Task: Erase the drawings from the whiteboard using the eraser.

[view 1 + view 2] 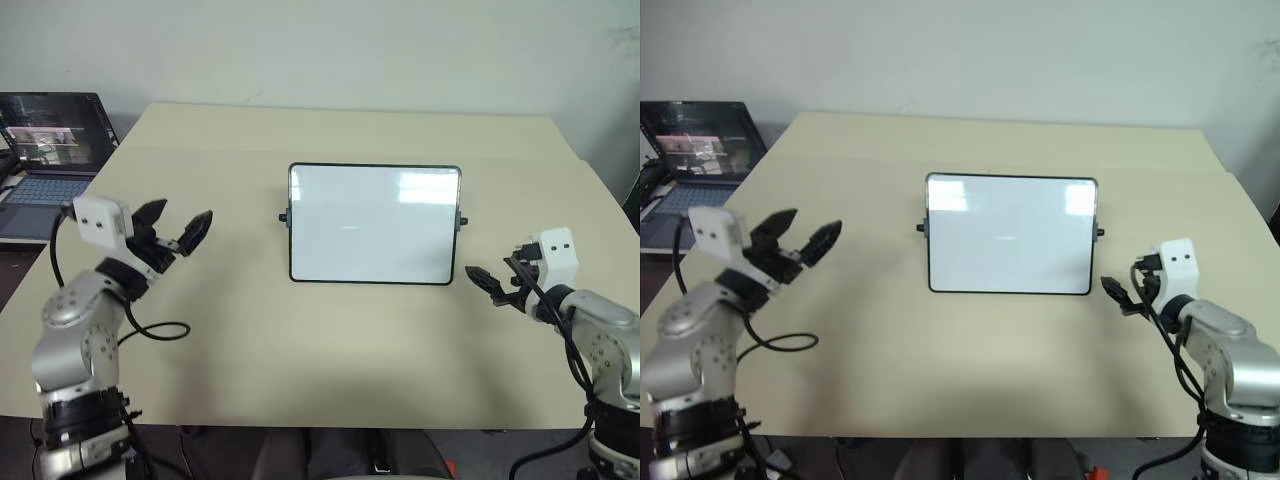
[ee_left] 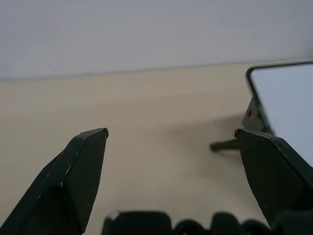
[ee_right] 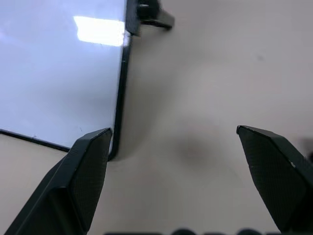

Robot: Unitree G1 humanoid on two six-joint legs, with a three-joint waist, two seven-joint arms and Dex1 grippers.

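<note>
Nearest me is the front edge of the table (image 1: 330,380), a pale beige top, matte and bare where my arms reach over it. My left gripper (image 1: 172,228) hangs above the left part of that top with its two black fingers spread wide apart and nothing between them; a black cable (image 1: 155,330) loops down from that arm onto the surface. My right gripper (image 1: 490,285) sits low over the right part, just off the whiteboard's near right corner, jaws also parted wide and empty; from its wrist I look between the fingers at bare tabletop and the dark frame of that corner. A little farther in, at the middle of the table, stands the whiteboard (image 1: 375,225), propped facing me, thin dark frame, rounded corners, a small black knob (image 1: 283,216) at its left side and another at the right. Its glossy white face reflects bright patches of light near the upper corners, and I can make out no marks on it. Beyond the board the tabletop runs on bare to its far edge. Off the table's left side a laptop (image 1: 50,150) stands open on a lower surface, screen lit. Behind everything rises a plain pale wall (image 1: 330,50), lightly scuffed near the upper right.
</note>
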